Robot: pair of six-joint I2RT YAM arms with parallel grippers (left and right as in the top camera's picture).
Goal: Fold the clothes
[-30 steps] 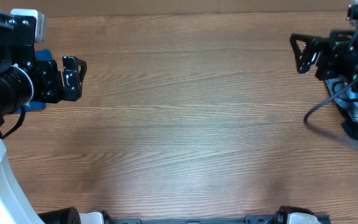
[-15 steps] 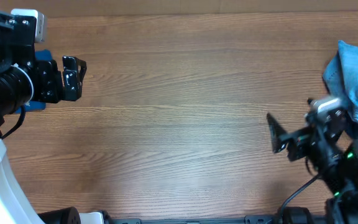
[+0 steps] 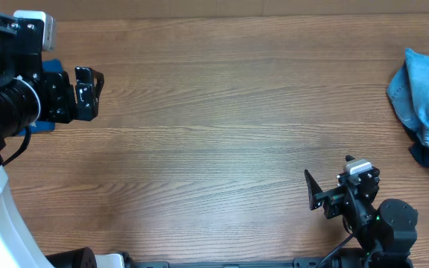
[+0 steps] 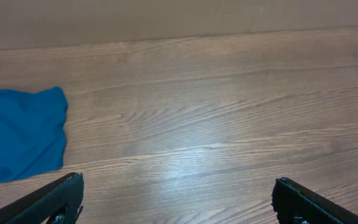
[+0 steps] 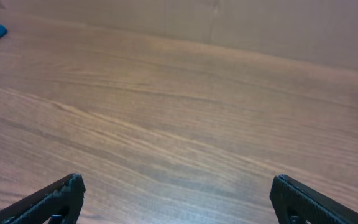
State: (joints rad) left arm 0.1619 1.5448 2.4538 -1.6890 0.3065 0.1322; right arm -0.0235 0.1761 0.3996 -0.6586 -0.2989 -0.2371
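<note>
At the counter's (image 3: 214, 149) far left edge, seen from overhead, the left claw (image 3: 95, 93) hung over bare wood w/ its tips pointing toward the middle. Its jaws stood wide apart, released, w/ nothing btw them. The left wrist view agreed: both fingers (image 4: 58, 199) sat at the bottom corners of the frame, w/ only wood grain in the gap. A blue cloth (image 4: 17, 134) lay flat on the counter just beyond the left-hand finger. Its edge was rumpled & it was not touching the claw. Overhead, bits of blue fabric showed under the left arm.

The right claw (image 5: 178, 186) sat low at the near edge, right of centre, angled toward the middle. It was released too, jaws spread wide & holding nothing. The right wrist view showed just bare counter btw its two fingers, plus a small blue scrap at the top left corner & another at the right edge.

The clothes (image 3: 427, 97), a crumpled light-blue, denim-like heap, lay at the far right edge of the counter, partly cut off by the frame. A darker blue piece (image 3: 421, 156) stuck out from under the heap on its near side. Heap & right claw were well apart, & neither claw touched any fabric.
</note>
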